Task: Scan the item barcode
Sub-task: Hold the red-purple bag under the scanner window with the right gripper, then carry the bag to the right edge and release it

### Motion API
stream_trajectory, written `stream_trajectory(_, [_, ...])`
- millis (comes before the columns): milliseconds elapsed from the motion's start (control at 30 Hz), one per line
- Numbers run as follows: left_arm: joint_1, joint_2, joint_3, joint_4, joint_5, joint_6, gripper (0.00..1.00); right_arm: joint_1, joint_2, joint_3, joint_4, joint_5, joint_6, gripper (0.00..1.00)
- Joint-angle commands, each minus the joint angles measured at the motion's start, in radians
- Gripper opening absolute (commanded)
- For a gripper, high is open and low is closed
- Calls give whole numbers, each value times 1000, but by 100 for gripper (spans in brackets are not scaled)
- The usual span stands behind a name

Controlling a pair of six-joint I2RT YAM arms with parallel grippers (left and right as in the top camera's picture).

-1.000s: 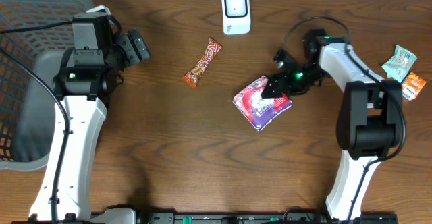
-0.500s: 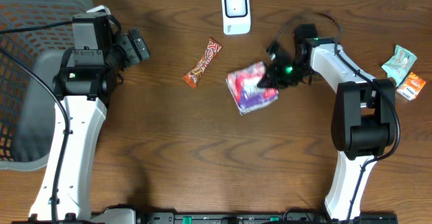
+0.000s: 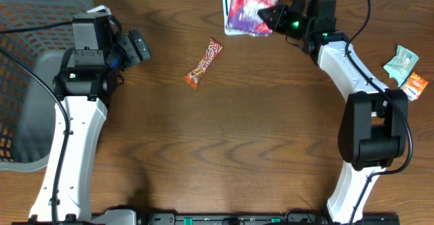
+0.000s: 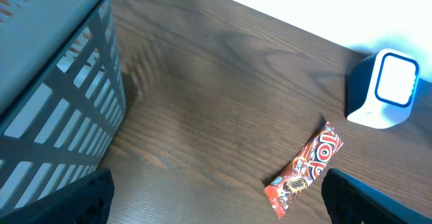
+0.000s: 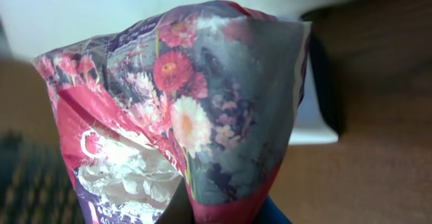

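- The flowered packet [image 3: 247, 7] is held pinched in the right claw [image 3: 272, 16] just over the scanner [image 4: 385, 89], presumably so that its barcode is turned toward the window.
- The left claw [image 3: 139, 47] is spread wide and empty, kept beside the basket [image 3: 27, 22].
- A candy bar [image 3: 203, 64] is seen well apart and two small packets [image 3: 405, 72] far right; nothing is found blocking the scanner.
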Motion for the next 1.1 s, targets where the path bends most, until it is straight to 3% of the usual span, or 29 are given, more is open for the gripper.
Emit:
stream_trajectory(0, [0, 5, 12, 1, -5, -2, 98, 31, -19, 13, 61, 188, 196, 2])
stream_trajectory(333, [0, 5, 12, 1, -5, -2, 98, 140, -11, 13, 127, 557, 246, 1])
stream_trajectory(600, [0, 5, 12, 1, -5, -2, 98, 184, -8, 16, 52, 709, 93, 1])
stream_trajectory(867, [0, 5, 12, 1, -5, -2, 98, 80, -9, 128, -100, 710, 71, 1])
stream_trajectory(1067, [0, 5, 12, 1, -5, -2, 98, -92, -31, 251, -361, 715, 32, 1])
